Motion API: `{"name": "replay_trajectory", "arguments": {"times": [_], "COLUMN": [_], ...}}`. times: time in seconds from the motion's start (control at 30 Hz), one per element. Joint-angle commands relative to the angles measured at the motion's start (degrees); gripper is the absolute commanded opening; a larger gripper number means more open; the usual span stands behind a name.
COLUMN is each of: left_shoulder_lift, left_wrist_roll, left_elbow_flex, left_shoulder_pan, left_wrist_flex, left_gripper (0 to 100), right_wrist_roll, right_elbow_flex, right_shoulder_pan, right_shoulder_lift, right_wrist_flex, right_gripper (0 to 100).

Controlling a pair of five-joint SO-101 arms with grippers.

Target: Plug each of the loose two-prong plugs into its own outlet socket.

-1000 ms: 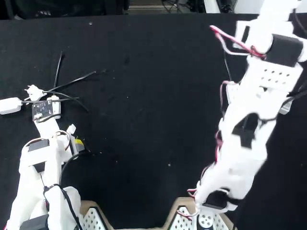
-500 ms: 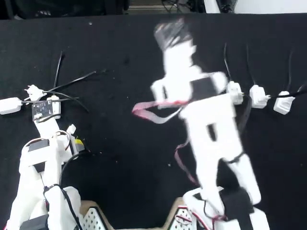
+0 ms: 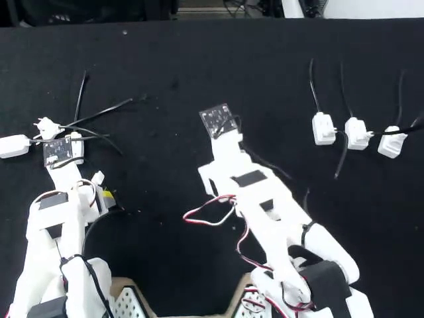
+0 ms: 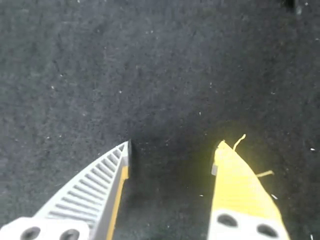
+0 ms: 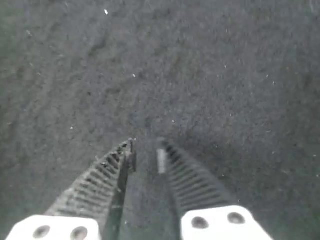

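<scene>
A row of three white plastic blocks on black cords (image 3: 358, 133) lies side by side on the black cloth-covered desk (image 3: 172, 59). From here I cannot tell which pieces are plugs and which are sockets.

The white right arm (image 3: 265, 205) is stretched low and nearly flat across the desk, slanting away from the row. Its wrist ends well apart from the nearest block, out toward the middle of the desk. The right pincer (image 5: 146, 150) points down at bare cloth, its two ribbed fingers only slightly apart with a thin gap between the tips, and it holds nothing.

The white left arm (image 3: 53, 225) stands at the end of the desk opposite the row, folded in close to its base. Just past its wrist, still farther from the row, lie a few small white plastic pieces (image 3: 13, 146) among thin black cables (image 3: 99, 112). The left pincer (image 4: 172, 147) hangs over bare cloth with its grey ribbed finger (image 4: 107, 175) and yellow finger (image 4: 235, 180) spread wide, gripping nothing.
</scene>
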Motion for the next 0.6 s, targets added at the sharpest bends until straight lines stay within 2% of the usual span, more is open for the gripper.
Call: {"name": "replay_trajectory", "arguments": {"times": [0.0, 0.17, 0.23, 0.4, 0.57], "left_shoulder_lift": [-0.7, -0.09, 0.18, 6.77, 24.35], "left_wrist_roll": [0.35, -6.68, -7.38, -7.12, -3.96], "left_elbow_flex": [-4.53, -22.02, -29.85, -46.37, -62.37], "left_shoulder_pan": [-2.07, -8.66, -11.91, -15.78, -19.3], "left_wrist_flex": [1.05, 17.49, 22.24, 25.58, 25.93], "left_gripper": [27, 27, 27, 27, 27], "right_wrist_roll": [0.88, 0.97, 0.97, 0.97, 0.97], "right_elbow_flex": [1.63, 2.07, 2.15, 2.24, 2.24], "right_shoulder_pan": [0.26, 0.26, 0.26, 0.26, 0.26], "right_shoulder_lift": [-2.86, -2.86, -2.86, -2.86, -2.86], "right_wrist_flex": [-3.69, -4.31, -4.31, -4.22, -4.31], "right_gripper": [16.8, 19.4, 19.4, 19.4, 19.4]}}
